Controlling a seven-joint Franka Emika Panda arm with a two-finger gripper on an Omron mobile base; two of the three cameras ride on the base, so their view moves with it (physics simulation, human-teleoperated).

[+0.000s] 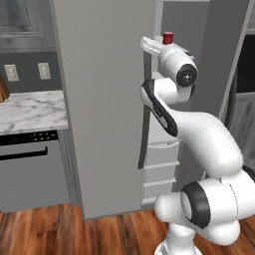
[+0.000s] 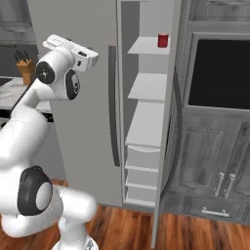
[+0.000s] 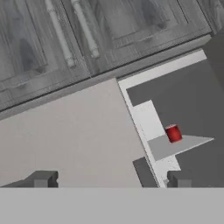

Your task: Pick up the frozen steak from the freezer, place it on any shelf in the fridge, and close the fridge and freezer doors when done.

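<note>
Arm: I have the arm (image 1: 199, 134) raised high in front of the tall grey unit, its hand up near the top of the closed wide door in both base views.
Gripper: in the hand view I see the gripper (image 3: 111, 179) with its two dark fingertips (image 3: 43, 178) set wide apart at the bottom edge, nothing between them; it is spread and holds nothing.
Fridge door: the wide door (image 1: 102, 99) looks closed flat, and its long dark handle (image 2: 113, 107) runs down its edge next to the freezer opening.
Freezer: the narrow compartment (image 2: 146, 122) stands open, and I can see its opaque grey shelves stacked one above another with drawers (image 2: 141, 173) at the bottom.
Freezer door: the narrower door (image 2: 168, 122) is swung out, edge-on to me in the right base view, along the right side of the opening.
Red can: a red can (image 2: 163, 40) stands upright near the right edge of the top freezer shelf (image 2: 144, 47); the hand view shows it too, at the edge of that shelf.
Steak: I cannot pick out the frozen steak on any freezer shelf from these views.
Surroundings: marble counter (image 1: 30, 112) to the left of the unit, a knife block (image 2: 25, 68) on it, grey cabinets (image 2: 215, 161) to the right, wood floor (image 1: 50, 229) below.
</note>
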